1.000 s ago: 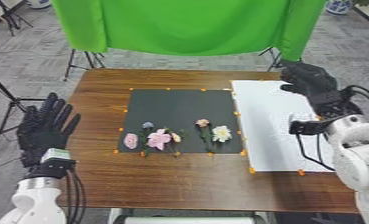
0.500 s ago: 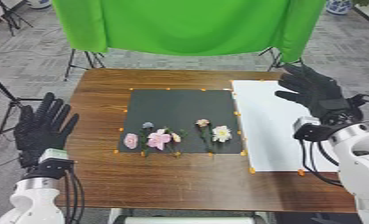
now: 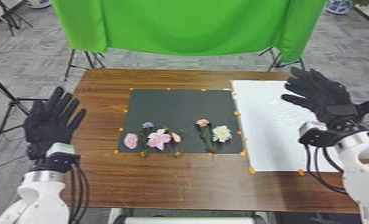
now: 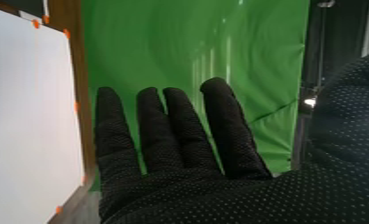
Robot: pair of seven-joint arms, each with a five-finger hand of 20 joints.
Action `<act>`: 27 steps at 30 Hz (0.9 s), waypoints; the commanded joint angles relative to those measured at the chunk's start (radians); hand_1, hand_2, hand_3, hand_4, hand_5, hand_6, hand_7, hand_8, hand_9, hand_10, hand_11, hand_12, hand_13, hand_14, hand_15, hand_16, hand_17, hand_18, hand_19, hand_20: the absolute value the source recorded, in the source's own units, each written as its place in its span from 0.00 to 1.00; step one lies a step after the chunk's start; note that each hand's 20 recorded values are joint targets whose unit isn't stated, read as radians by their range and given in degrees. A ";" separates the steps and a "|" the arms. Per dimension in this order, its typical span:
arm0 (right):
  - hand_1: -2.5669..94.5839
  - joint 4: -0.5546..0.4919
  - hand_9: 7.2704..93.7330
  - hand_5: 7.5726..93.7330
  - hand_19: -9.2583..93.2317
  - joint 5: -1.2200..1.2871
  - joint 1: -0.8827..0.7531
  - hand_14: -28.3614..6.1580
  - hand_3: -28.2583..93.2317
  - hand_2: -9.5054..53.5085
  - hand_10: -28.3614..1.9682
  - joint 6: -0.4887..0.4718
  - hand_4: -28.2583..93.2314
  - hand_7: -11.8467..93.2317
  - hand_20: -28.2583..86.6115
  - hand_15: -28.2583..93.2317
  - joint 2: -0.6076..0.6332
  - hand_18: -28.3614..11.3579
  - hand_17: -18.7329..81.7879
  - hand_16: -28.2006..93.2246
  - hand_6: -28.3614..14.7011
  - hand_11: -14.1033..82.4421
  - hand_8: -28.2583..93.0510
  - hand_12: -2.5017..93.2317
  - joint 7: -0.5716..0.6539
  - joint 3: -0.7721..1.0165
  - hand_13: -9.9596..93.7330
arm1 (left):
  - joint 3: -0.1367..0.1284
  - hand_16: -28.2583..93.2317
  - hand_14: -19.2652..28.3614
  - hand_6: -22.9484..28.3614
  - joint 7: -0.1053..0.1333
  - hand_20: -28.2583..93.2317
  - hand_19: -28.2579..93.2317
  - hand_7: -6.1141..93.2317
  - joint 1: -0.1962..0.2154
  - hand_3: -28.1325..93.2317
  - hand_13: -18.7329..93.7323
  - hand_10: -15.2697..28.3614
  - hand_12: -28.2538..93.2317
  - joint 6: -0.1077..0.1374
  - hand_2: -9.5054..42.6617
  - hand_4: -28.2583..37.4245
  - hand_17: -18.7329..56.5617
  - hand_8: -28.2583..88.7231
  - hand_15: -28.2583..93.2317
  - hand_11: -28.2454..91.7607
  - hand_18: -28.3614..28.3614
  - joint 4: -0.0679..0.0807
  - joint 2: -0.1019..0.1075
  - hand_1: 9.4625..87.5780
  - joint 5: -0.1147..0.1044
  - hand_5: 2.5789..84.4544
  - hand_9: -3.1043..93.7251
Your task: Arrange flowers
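Now, nearest on the brown tabletop (image 3: 172,182), the white sheet (image 3: 274,150) is stretching along the right side, its near edge lying closer than the dark mat's (image 3: 176,107). Along the mat's near edge the flowers are lying flat: the pale pink flower (image 3: 131,140) is sitting by the near left corner, the big pink flower (image 3: 158,139) is lying right of it, and the small bud (image 3: 176,137) is nestling just beside that. The white flower (image 3: 221,133) is resting towards the near right corner. Slightly farther in, the blue flower (image 3: 148,125) and the peach flower (image 3: 203,122) are showing their heads. Off the tabletop's left edge, the left hand (image 3: 49,125) is hanging released, fingers straight and spread. Farther up, by the tabletop's far right corner, the right hand (image 3: 321,96) is hovering over the sheet, holding nothing, fingers straight, thumb standing apart. Beyond the far edge, the green cloth (image 3: 194,27) is hanging.
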 commanded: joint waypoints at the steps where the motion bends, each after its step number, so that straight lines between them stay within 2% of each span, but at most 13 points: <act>1: 0.12 -0.022 0.35 0.39 0.27 -0.014 -0.053 0.51 0.90 0.23 0.51 -0.038 0.01 0.19 0.41 0.28 -0.016 0.32 0.34 0.36 0.58 0.18 0.15 0.12 -0.001 0.019 0.36 | 0.013 0.18 0.64 0.61 -0.030 0.30 0.46 0.11 -0.007 0.80 0.30 0.66 0.29 -0.040 0.49 0.00 0.17 0.19 0.38 0.34 0.73 -0.005 -0.017 0.18 0.021 0.41 0.28; 4: 0.12 -0.029 0.34 0.39 0.23 -0.009 -0.047 0.54 0.90 0.23 0.51 -0.028 0.01 0.19 0.41 0.28 -0.014 0.35 0.35 0.34 0.57 0.18 0.15 0.12 -0.013 0.011 0.35 | 0.011 0.18 0.64 0.61 -0.020 0.30 0.46 0.11 -0.003 0.80 0.30 0.66 0.29 -0.035 0.48 0.00 0.17 0.19 0.38 0.34 0.73 -0.013 -0.010 0.18 0.022 0.41 0.28; 6: 0.12 -0.042 0.34 0.39 0.22 -0.003 -0.060 0.55 0.90 0.23 0.51 -0.019 0.01 0.19 0.41 0.28 -0.015 0.36 0.35 0.33 0.57 0.18 0.15 0.12 -0.023 0.020 0.35 | 0.020 0.18 0.64 0.61 -0.018 0.30 0.46 0.11 -0.017 0.80 0.31 0.66 0.29 -0.034 0.48 0.00 0.17 0.19 0.38 0.34 0.73 -0.009 0.001 0.18 0.018 0.41 0.28; 10: 0.12 -0.055 0.34 0.39 0.21 0.013 -0.089 0.55 0.90 0.23 0.50 0.003 0.01 0.19 0.42 0.28 -0.010 0.36 0.35 0.32 0.57 0.18 0.15 0.12 -0.030 0.031 0.34 | 0.027 0.18 0.65 0.61 -0.017 0.30 0.46 0.11 -0.032 0.80 0.31 0.66 0.29 -0.038 0.49 0.00 0.17 0.19 0.38 0.34 0.73 -0.004 0.005 0.18 0.029 0.41 0.28; 12: 0.12 -0.064 0.34 0.39 0.22 0.016 -0.108 0.55 0.90 0.23 0.50 0.014 0.01 0.19 0.42 0.28 -0.023 0.35 0.35 0.32 0.57 0.18 0.15 0.12 -0.032 0.042 0.34 | 0.028 0.18 0.65 0.61 -0.032 0.30 0.46 0.11 -0.036 0.80 0.31 0.66 0.29 -0.035 0.48 0.00 0.17 0.19 0.38 0.34 0.73 -0.001 -0.001 0.18 0.058 0.41 0.28; 14: 0.12 -0.068 0.34 0.39 0.22 0.025 -0.120 0.55 0.90 0.23 0.50 0.025 0.01 0.19 0.42 0.28 -0.026 0.34 0.35 0.32 0.57 0.18 0.15 0.12 -0.037 0.041 0.34 | 0.023 0.18 0.65 0.61 -0.031 0.30 0.46 0.11 -0.023 0.80 0.31 0.67 0.29 -0.035 0.49 0.00 0.17 0.19 0.38 0.34 0.73 -0.007 -0.004 0.18 0.062 0.41 0.28; 18: 0.12 -0.076 0.34 0.40 0.22 0.002 -0.134 0.58 0.90 0.23 0.49 -0.007 0.01 0.19 0.42 0.29 -0.034 0.34 0.35 0.31 0.57 0.18 0.15 0.12 -0.020 0.055 0.34 | 0.013 0.18 0.67 0.61 -0.034 0.30 0.46 0.11 -0.003 0.80 0.32 0.67 0.29 -0.038 0.49 0.00 0.17 0.19 0.39 0.34 0.73 -0.010 -0.005 0.18 0.063 0.41 0.30; 20: 0.12 -0.082 0.34 0.40 0.22 0.002 -0.146 0.58 0.90 0.23 0.49 -0.002 0.01 0.19 0.42 0.29 -0.050 0.35 0.35 0.30 0.56 0.18 0.15 0.12 -0.012 0.058 0.34 | 0.009 0.18 0.67 0.61 -0.048 0.30 0.46 0.11 0.005 0.80 0.33 0.67 0.29 -0.038 0.49 0.00 0.17 0.19 0.39 0.35 0.73 -0.008 -0.020 0.18 0.063 0.42 0.31; 21: 0.12 -0.076 0.34 0.40 0.22 0.020 -0.135 0.58 0.90 0.23 0.49 -0.005 0.01 0.19 0.42 0.29 -0.046 0.35 0.35 0.30 0.56 0.18 0.15 0.12 -0.021 0.053 0.34 | 0.007 0.18 0.67 0.61 -0.041 0.30 0.46 0.11 0.003 0.80 0.33 0.67 0.29 -0.039 0.49 0.00 0.17 0.19 0.39 0.35 0.73 -0.009 -0.026 0.18 0.061 0.42 0.31; 22: 0.12 -0.075 0.34 0.40 0.22 0.030 -0.127 0.58 0.90 0.23 0.49 -0.017 0.01 0.19 0.42 0.29 -0.042 0.35 0.35 0.30 0.56 0.18 0.15 0.12 -0.022 0.056 0.34 | 0.002 0.18 0.67 0.61 -0.040 0.30 0.47 0.11 0.010 0.80 0.33 0.67 0.29 -0.049 0.49 0.00 0.17 0.19 0.39 0.35 0.73 -0.011 -0.023 0.18 0.065 0.42 0.32; 24: 0.12 -0.082 0.34 0.40 0.22 0.006 -0.122 0.58 0.90 0.23 0.49 -0.014 0.01 0.19 0.42 0.29 -0.031 0.34 0.35 0.30 0.57 0.18 0.15 0.12 -0.022 0.059 0.34 | 0.001 0.18 0.67 0.61 -0.039 0.30 0.47 0.11 0.013 0.80 0.33 0.67 0.29 -0.047 0.49 0.00 0.17 0.19 0.39 0.35 0.73 -0.012 -0.010 0.18 0.071 0.42 0.32; 25: 0.12 -0.085 0.34 0.40 0.22 0.006 -0.119 0.58 0.90 0.23 0.49 -0.010 0.01 0.19 0.42 0.29 -0.029 0.34 0.35 0.30 0.57 0.18 0.15 0.12 -0.014 0.056 0.34 | 0.003 0.18 0.67 0.61 -0.033 0.30 0.47 0.11 0.010 0.80 0.33 0.67 0.29 -0.046 0.49 0.00 0.17 0.19 0.40 0.35 0.73 -0.009 -0.004 0.18 0.066 0.42 0.32; 27: 0.12 -0.087 0.34 0.40 0.22 0.023 -0.112 0.58 0.90 0.23 0.50 -0.032 0.01 0.19 0.42 0.29 -0.034 0.34 0.35 0.29 0.57 0.18 0.15 0.12 0.000 0.059 0.34 | -0.002 0.18 0.68 0.61 -0.031 0.30 0.47 0.11 0.012 0.80 0.33 0.68 0.29 -0.039 0.49 0.00 0.17 0.19 0.40 0.35 0.73 -0.011 -0.010 0.18 0.057 0.43 0.32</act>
